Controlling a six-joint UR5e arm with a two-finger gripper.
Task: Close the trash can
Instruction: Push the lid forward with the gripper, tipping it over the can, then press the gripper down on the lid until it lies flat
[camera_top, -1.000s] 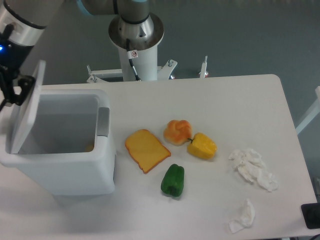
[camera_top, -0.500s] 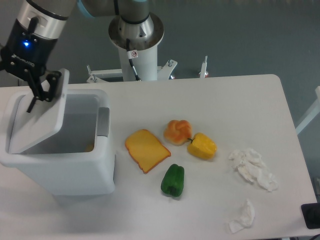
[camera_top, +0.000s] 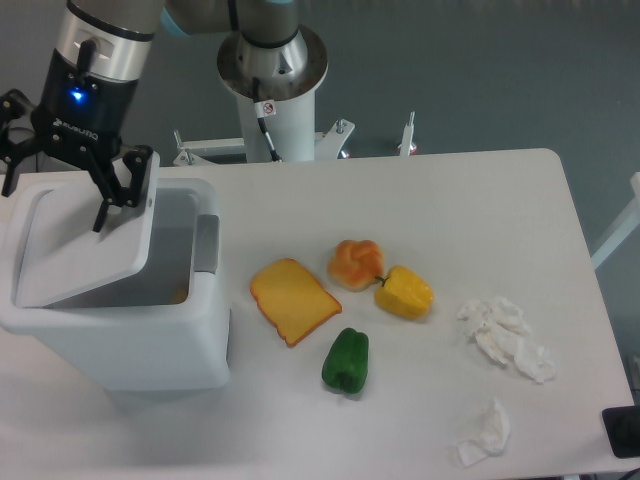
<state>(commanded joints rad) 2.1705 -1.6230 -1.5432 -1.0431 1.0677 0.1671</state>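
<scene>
The trash can (camera_top: 130, 345) is a large white boxy bin at the left of the table. Its flat lid (camera_top: 85, 245) leans down at a slant over the opening, hinged on the left side. A strip of the opening still shows along the right, beside the grey latch tab (camera_top: 207, 243). My gripper (camera_top: 54, 205) hangs over the lid, open, with its black fingers (camera_top: 118, 190) spread wide. The right finger's tip is at or just above the lid's surface; I cannot tell if it touches. Nothing is held between the fingers.
On the table right of the bin lie a toast slice (camera_top: 293, 300), an orange bun (camera_top: 356, 263), a yellow pepper (camera_top: 405, 292) and a green pepper (camera_top: 346, 360). Crumpled tissues (camera_top: 505, 335) lie at the right, another (camera_top: 487, 432) near the front edge. The arm's base (camera_top: 272, 70) stands behind.
The lid has swung from nearly upright at the left down to a slant over the opening. My gripper moved right with it, over the bin.
</scene>
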